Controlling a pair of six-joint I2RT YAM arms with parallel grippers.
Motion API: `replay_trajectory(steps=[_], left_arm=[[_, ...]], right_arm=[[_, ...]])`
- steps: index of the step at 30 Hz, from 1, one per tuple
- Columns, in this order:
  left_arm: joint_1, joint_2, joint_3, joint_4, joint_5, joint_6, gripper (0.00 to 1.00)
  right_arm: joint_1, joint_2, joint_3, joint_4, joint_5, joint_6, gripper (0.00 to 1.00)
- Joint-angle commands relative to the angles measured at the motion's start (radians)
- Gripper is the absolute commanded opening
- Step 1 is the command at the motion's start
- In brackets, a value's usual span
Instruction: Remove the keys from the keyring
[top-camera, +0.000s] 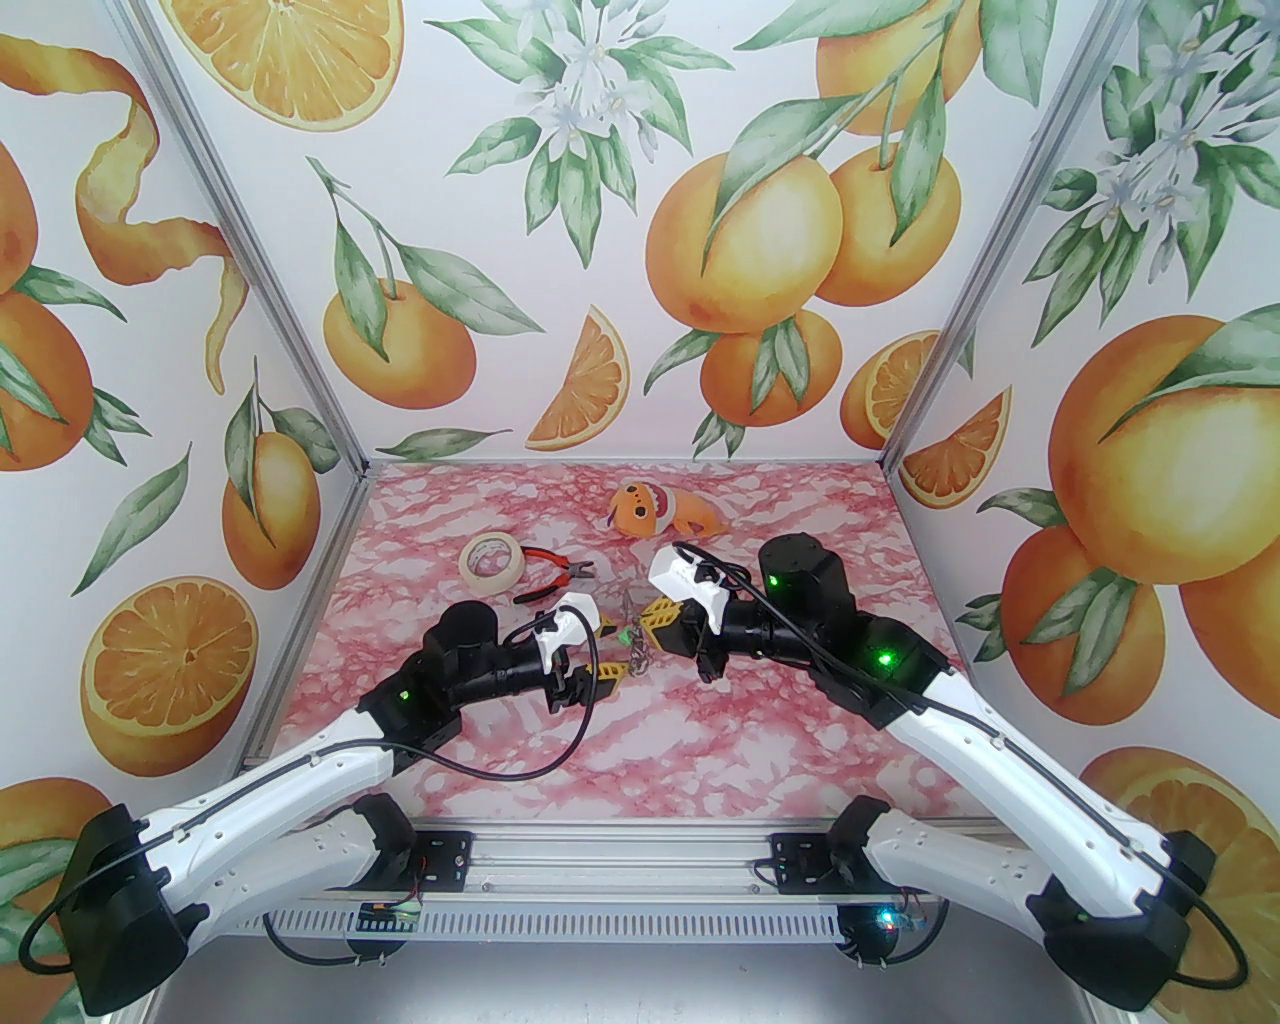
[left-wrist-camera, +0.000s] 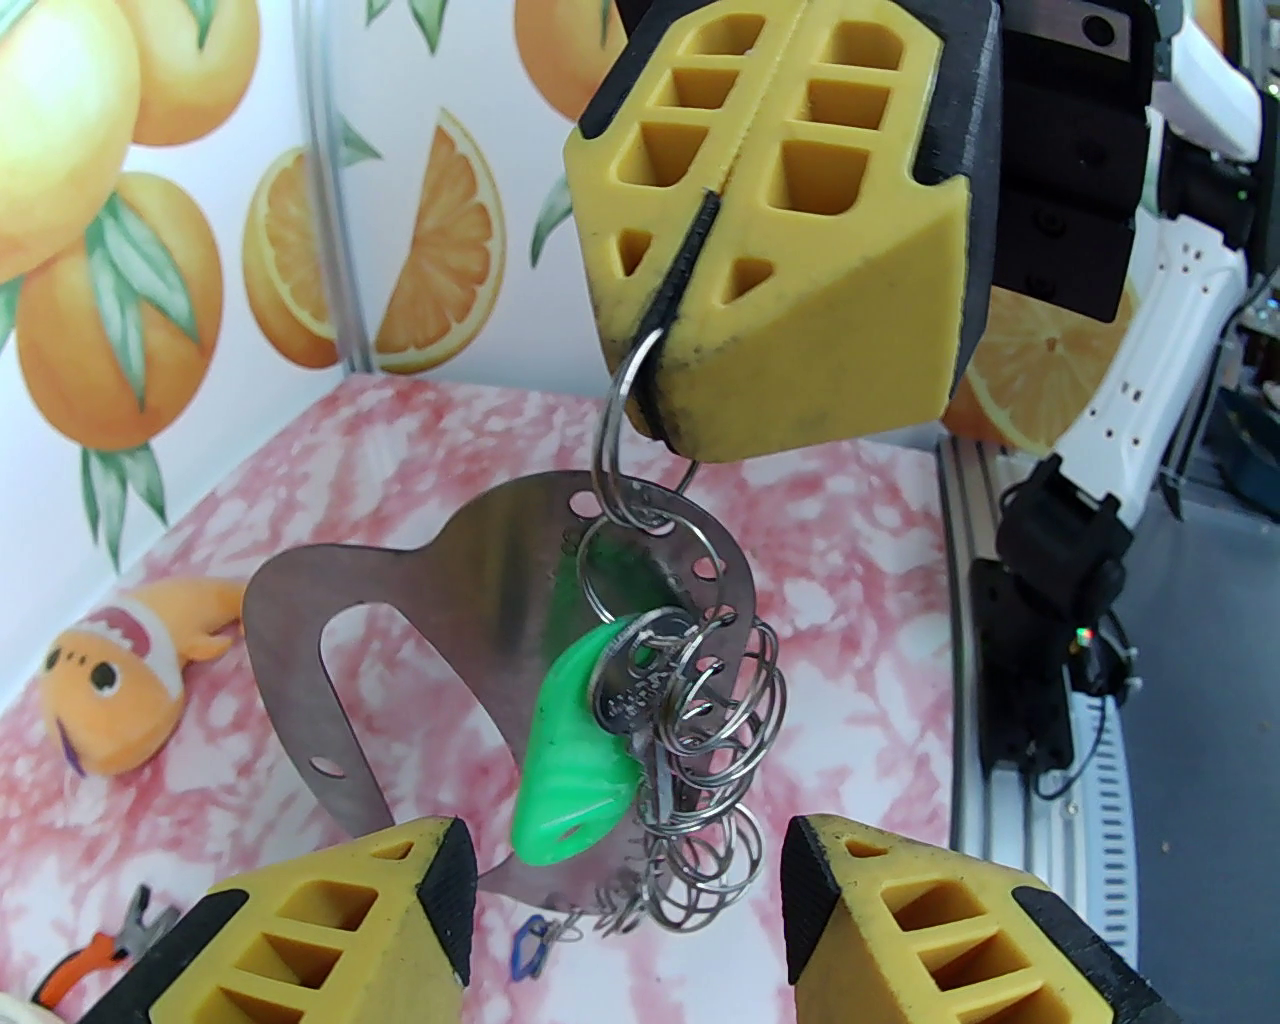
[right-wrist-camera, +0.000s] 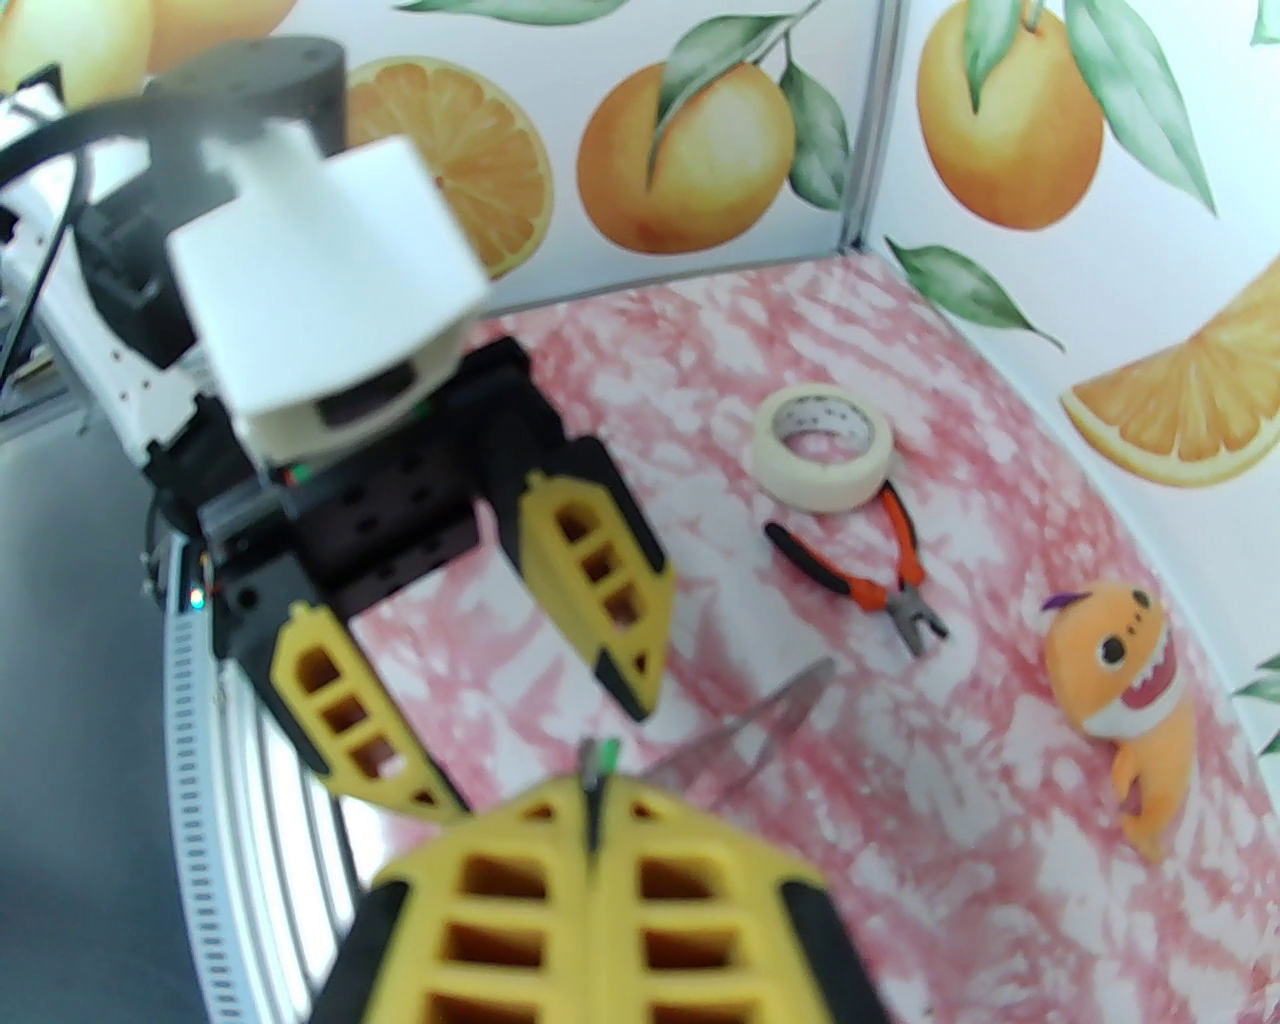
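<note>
Keyring (left-wrist-camera: 470, 600) dangles from clamped R jaws, facing spread L jaws.

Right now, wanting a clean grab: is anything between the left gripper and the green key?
Nothing blocks the left gripper from the green key. But loose wire rings hang against the key, and the plate of the keyring sits close behind, so a grab might catch those.
</note>
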Motion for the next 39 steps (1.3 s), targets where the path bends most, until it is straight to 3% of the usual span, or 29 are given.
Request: replay_trajectory(steps=[1,9,25,33,39], left_arm=[[0.010,0.006,0.041,0.059,-0.004,0.015,0.51],[0.021,0.004,0.039,0.075,0.097,0.007,0.47],[0.022,0.060,0.080,0.095,0.168,-0.012,0.28],[0.022,0.028,0.063,0.073,0.168,-0.004,0.14],[0.023,0.002,0.065,0.040,0.153,0.013,0.10]], right_arm=[[0.005,-0.011,-0.004,0.051,-0.043,-0.060,0.00],[0.004,-0.008,-0.003,0.043,-0.061,-0.099,0.00],[0.002,-0.005,-0.002,0.051,-0.066,-0.139,0.00],[0.003,-0.022,-0.013,0.051,-0.034,-0.155,0.00],[0.002,-0.036,-0.018,0.046,-0.007,-0.164,0.00]])
